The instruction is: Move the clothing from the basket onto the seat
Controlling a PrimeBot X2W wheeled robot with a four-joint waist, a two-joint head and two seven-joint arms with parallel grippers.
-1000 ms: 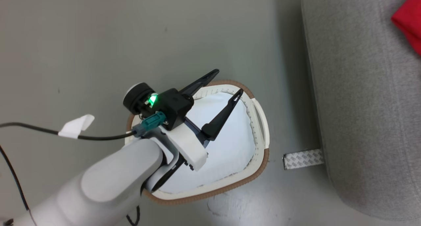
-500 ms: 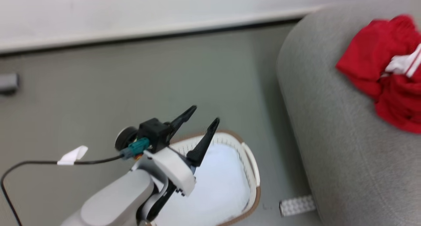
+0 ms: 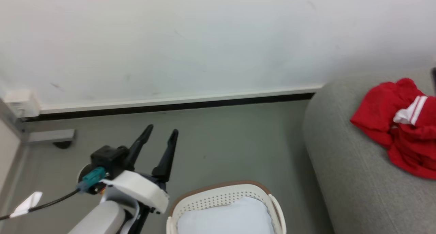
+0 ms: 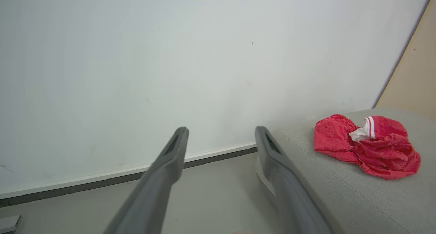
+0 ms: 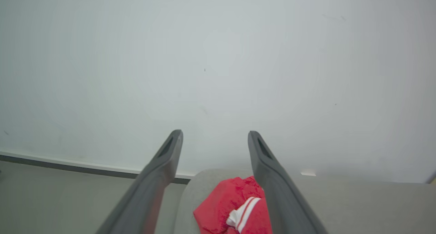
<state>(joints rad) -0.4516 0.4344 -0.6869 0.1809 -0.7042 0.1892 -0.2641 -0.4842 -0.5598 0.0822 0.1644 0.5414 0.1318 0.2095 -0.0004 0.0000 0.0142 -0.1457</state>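
In my head camera, my left pincer [image 3: 162, 129] sits at eight o'clock. Its fingers are spread wide with nothing between them, pointing toward the wall [image 3: 204, 40]. The basket [image 3: 221, 187] stands at six o'clock on the floor [image 3: 238, 142]. The part I can see shows only its pale bottom, no red. The clothes [image 3: 391, 125] lie in a crumpled red heap at three o'clock on the grey seat [image 3: 340, 179], well apart from the basket.

From my left wrist, the left pincer [image 4: 221, 130] gapes on empty air. The clothes [image 4: 368, 149] rest at three o'clock on top of the seat [image 4: 340, 193], with a white striped band poking up.

From my right wrist, my right pincer [image 5: 214, 134] is also wide and holds nothing. The clothes [image 5: 224, 206] lie at six o'clock, beyond the fingers.

As far as the basket shows, I judge the moving done. The fabric looks light, limp and unbreakable, and it would sag and trail if lifted. To shift it, I would pinch a raised fold near the striped band, deep enough to gather several layers.
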